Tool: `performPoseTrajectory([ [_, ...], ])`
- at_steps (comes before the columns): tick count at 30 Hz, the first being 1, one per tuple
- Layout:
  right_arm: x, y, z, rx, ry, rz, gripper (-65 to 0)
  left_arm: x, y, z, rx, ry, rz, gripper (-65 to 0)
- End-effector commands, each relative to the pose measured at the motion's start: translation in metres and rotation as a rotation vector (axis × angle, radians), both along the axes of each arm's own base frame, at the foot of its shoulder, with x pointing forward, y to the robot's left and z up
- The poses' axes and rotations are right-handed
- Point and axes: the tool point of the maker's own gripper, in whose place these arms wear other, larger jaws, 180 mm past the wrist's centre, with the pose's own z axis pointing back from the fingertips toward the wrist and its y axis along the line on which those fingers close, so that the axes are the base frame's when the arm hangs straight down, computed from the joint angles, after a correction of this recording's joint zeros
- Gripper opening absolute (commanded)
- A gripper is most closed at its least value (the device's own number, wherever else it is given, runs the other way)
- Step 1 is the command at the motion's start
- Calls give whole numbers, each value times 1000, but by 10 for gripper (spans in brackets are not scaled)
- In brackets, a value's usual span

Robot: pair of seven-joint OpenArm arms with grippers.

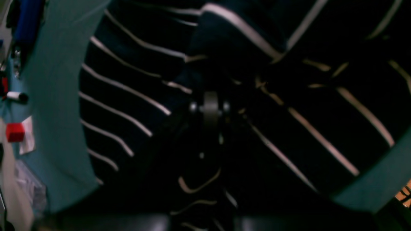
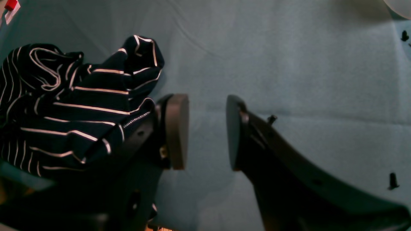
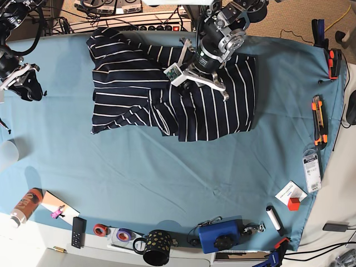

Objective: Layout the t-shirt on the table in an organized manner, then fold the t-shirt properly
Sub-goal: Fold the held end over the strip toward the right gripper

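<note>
Mug (image 3: 157,248), dark with a light pattern, is positioned at the bottom edge of the base view; its contents cannot be determined. Bottle (image 3: 26,207), reddish-brown, is located at the lower left of the same view, tilted; its contents cannot be identified. Clear packet (image 3: 312,170) lies near the right edge of the table (image 3: 167,183); what it encloses is too small to identify. T-shirt (image 3: 119,89) is located on the upper part of the table in the base view, from left of centre to right of centre. Fabric is dark navy with thin white stripes. Condition: unfolded and irregular, with one section extending to the upper left, a broad section at the right, and bunched creases between them. Stripes run in differing directions across the sections; several edges are turned over. Left pincer (image 1: 211,107) is closed on the t-shirt at the bunched middle, with cloth gathered at its tips. Right pincer (image 2: 207,131) stands partly open, holding nothing, over the teal cloth beside the t-shirt. In the base view it is at the left edge, apart from the garment.
</note>
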Motion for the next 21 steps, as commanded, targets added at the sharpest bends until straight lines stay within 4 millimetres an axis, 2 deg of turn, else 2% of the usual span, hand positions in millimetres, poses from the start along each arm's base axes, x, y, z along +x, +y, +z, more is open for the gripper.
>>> performPoseTrajectory([
  [1,6,-3,16,-22,-51,9,-448,7,-1,16,-25,-46,13,-650],
  [7,6,-3,16,-22,-52,9,-448,2,13,18,33,4,62,-650],
  [12,6,-3,16,-22,-52,9,-448,-35,-4,-2,-13,160,-39,-650],
  [16,7,-3,16,-22,-53,9,-448,-62,-16,-9,-41,214,-110,-650],
  [21,7,-3,16,-22,-53,9,-448,-75,-18,-5,-62,233,-124,-650],
])
